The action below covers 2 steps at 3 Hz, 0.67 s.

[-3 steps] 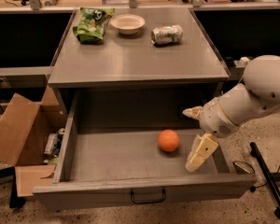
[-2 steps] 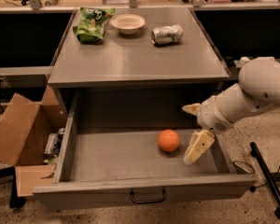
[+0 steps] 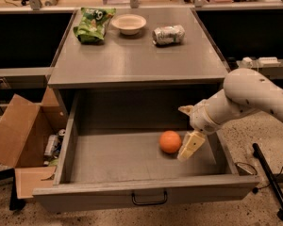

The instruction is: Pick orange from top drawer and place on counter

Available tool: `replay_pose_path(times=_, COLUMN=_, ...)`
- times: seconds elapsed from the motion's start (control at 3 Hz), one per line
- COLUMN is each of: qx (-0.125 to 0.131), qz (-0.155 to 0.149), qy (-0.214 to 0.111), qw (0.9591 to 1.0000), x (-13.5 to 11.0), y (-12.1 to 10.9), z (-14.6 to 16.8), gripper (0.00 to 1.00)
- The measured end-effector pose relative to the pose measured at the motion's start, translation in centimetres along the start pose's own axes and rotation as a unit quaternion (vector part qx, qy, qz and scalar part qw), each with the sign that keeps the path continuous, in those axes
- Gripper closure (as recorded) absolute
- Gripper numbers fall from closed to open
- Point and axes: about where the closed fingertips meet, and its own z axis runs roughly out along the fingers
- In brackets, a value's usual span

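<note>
Top drawer (image 3: 146, 194) stands pulled out. Orange (image 3: 170, 141) sits on its floor, right of centre. Gripper (image 3: 183, 133) is inside the drawer, just right of the orange, fingers spread wide (near finger beside the fruit). Counter (image 3: 132, 60) carries bowl (image 3: 128, 23), can (image 3: 168, 35) and green bag (image 3: 93, 24).

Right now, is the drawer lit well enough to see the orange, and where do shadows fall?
Camera view: the orange stands out clearly on the top drawer floor; the recess behind it, under the counter, lies in dark shadow; the counter top is lit, with a soft glare near its front middle; the gripper, open just beside the orange, is well lit.
</note>
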Motion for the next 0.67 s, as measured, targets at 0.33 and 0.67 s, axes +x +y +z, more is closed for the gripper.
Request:
replay_pose_path(times=0.33, qx=0.0, qz=-0.001, qy=-0.004, qw=1.0, x=0.8, y=-0.9, z=2.5, gripper=0.0)
replay_pose_path(times=0.67, qx=-0.004, qz=0.001, qy=-0.004, qw=1.0, x=1.5, y=-1.3, z=4.5, gripper=0.0)
